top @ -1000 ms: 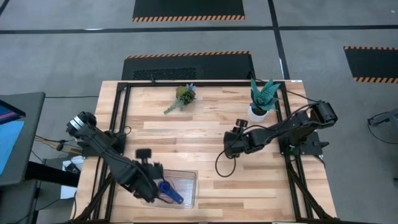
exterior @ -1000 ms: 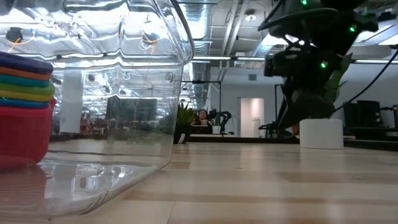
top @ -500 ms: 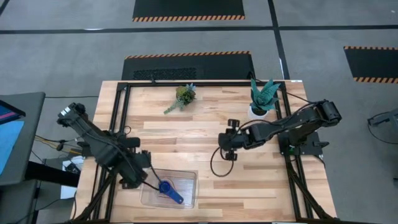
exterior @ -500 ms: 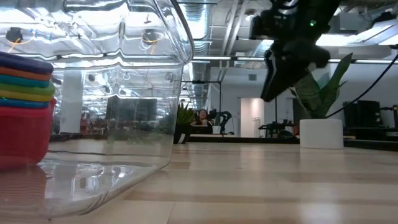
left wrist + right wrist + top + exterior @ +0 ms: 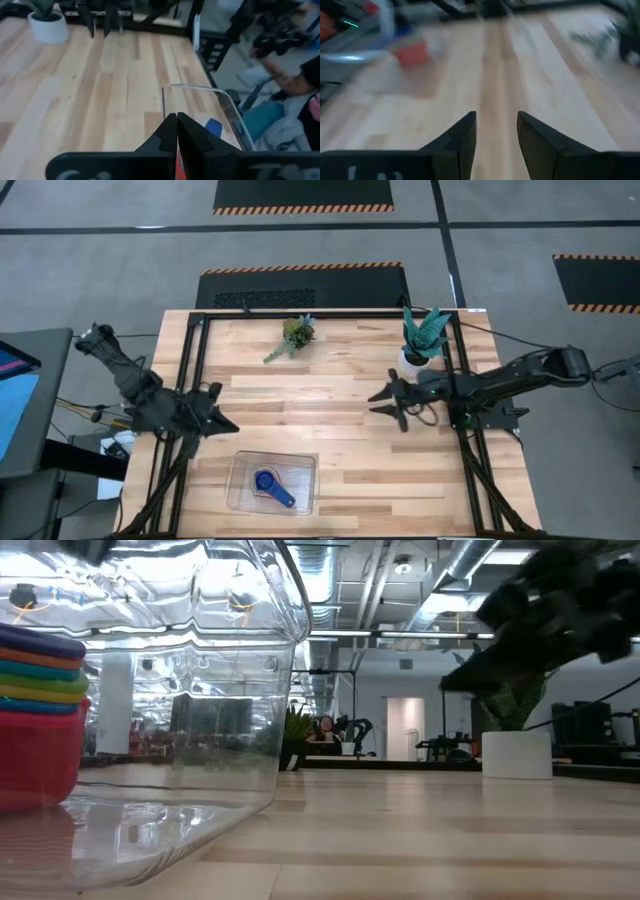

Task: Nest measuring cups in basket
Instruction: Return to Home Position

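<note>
The measuring cups (image 5: 268, 483) sit nested in one stack on the floor of the clear basket (image 5: 243, 490), near the table's near edge. The dark blue cup is on top, its handle pointing near-right. In the low view the stack (image 5: 38, 720) shows red at the bottom, with yellow, green, orange and blue rims above it, behind the basket wall (image 5: 210, 690). My left gripper (image 5: 228, 425) is shut and hangs over the table's left part, on the far side of the basket. My right gripper (image 5: 378, 402) is open over the table's right-middle.
A small succulent (image 5: 295, 335) and a plant in a white pot (image 5: 418, 358) stand near the far edge. Black frame rails (image 5: 190, 380) run along the table's sides. A person's arm (image 5: 290, 82) shows beyond the table edge in the left wrist view.
My left gripper has drawn back from over the basket, rising and moving toward the far-left. My right arm has stretched out flat and its gripper has pulled back toward the table's right edge and the white pot. The cups and basket have stayed put.
</note>
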`<state>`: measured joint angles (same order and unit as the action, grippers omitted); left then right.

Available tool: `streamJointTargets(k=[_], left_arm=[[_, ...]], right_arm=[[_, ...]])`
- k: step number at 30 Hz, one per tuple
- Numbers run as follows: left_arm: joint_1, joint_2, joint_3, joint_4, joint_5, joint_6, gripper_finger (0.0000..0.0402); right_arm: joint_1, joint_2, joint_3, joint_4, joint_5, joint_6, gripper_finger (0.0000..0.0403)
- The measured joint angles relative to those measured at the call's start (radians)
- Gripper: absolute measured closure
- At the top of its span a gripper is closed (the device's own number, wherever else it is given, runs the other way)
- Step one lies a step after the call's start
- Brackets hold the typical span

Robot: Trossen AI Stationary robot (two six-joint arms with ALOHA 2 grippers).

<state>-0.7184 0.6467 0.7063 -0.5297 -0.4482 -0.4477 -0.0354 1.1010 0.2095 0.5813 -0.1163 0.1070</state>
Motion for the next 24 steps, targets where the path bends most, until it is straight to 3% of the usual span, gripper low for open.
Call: streamJointTargets(k=[4, 8, 15, 20, 24], left_arm=[[0.106, -0.220, -0.294, 0.320, 0.132, 0.087, 0.0402], [0.215, -0.364, -0.472, 0.525, 0.231, 0.140, 0.0402], [0.375, -0.502, -0.555, 0.552, 0.304, 0.159, 0.0401], [0.430, -0.550, -0.582, 0.552, 0.346, 0.178, 0.0401], [0.451, -0.570, -0.630, 0.580, 0.361, 0.178, 0.0401]], right_arm=[[0.000, -0.086, -0.086, 0.092, -0.020, 0.001, 0.0238], [-0.008, -0.127, -0.108, 0.122, -0.023, 0.023, 0.0239], [-0.110, -0.141, -0.129, 0.176, -0.038, 0.024, 0.0237], [-0.202, -0.132, -0.193, 0.328, -0.122, 0.060, 0.0236], [-0.217, -0.130, -0.202, 0.342, -0.144, 0.076, 0.0236]])
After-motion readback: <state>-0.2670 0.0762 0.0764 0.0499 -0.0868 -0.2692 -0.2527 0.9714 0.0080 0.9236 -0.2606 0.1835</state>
